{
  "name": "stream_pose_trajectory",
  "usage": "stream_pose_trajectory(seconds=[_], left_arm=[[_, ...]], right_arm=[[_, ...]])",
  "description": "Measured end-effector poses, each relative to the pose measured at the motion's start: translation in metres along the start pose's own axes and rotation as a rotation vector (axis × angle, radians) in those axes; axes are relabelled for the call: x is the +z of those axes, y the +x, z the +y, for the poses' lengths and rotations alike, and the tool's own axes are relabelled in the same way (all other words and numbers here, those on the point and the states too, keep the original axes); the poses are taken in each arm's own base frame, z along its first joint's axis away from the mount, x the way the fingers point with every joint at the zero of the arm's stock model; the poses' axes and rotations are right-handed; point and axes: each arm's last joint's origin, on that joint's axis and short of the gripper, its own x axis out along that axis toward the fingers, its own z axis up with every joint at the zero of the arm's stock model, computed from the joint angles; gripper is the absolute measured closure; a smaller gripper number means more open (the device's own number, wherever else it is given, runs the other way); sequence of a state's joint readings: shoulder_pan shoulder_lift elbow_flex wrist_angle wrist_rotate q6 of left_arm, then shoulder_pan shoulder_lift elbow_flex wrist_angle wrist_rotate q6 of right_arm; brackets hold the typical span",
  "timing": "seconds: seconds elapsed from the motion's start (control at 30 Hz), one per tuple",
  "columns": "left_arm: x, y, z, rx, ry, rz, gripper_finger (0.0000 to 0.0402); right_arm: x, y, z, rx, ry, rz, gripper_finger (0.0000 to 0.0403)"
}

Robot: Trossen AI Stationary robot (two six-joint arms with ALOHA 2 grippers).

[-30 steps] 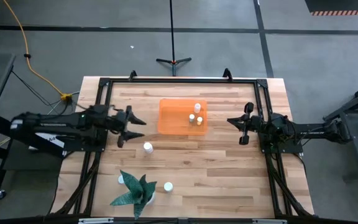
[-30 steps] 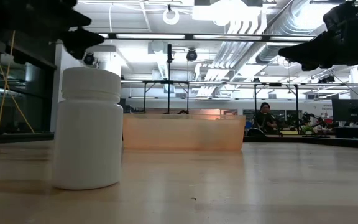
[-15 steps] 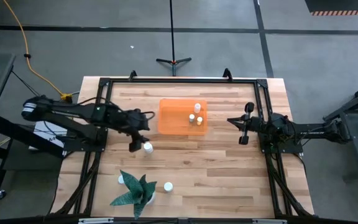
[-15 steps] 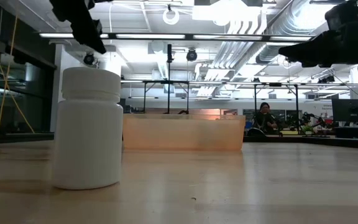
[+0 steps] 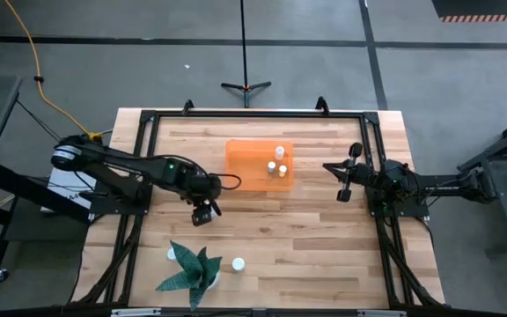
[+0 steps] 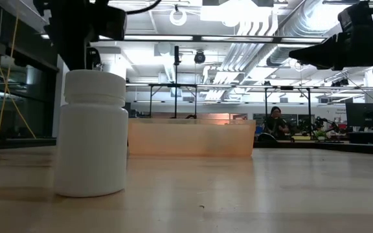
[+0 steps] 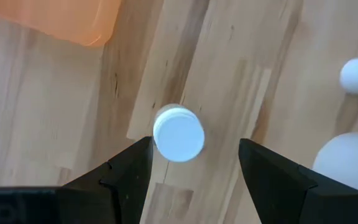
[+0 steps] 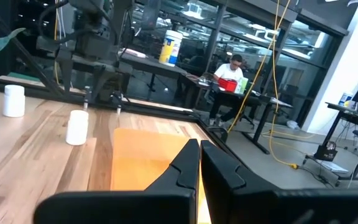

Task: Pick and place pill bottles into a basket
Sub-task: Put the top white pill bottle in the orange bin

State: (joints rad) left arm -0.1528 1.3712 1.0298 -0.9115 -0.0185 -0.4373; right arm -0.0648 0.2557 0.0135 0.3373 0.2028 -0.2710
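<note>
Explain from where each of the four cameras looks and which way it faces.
High view: above the table, facing down; both arms, orange basket.
Low view: table height, facing the room; pill bottle near, basket behind.
Left wrist view: above the bottle, facing down; open left pincer astride it.
Right wrist view: right pincer shut, facing the basket.
All four share the basket.

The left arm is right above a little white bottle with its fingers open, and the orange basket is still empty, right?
Not quite. The orange basket is not empty: the high view shows three bottles in it. The rest holds: the left end effector hangs open above a little white bottle.
</note>
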Motion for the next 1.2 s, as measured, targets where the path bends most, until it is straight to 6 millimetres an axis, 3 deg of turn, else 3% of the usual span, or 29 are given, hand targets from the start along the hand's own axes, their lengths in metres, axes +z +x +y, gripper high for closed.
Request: stream_pose_trajectory(seconds=[0.3,0.97,1.2], left_arm=[[0.004,0.023,-0.002,0.034,0.089,0.084,0.0131],[0.007,0.062,-0.003,0.108,0.098,0.201,0.0131],[0.008,0.067,-0.004,0.112,0.124,0.213,0.0141]], right_arm=[[0.0,0.0,0.0,-0.004,0.0,0.003,0.0402],[-0.001,0.0,0.0,-0.003,-0.001,0.006,0.0402],[-0.001,0.0,0.0,-0.003,-0.002,0.007,0.0402]])
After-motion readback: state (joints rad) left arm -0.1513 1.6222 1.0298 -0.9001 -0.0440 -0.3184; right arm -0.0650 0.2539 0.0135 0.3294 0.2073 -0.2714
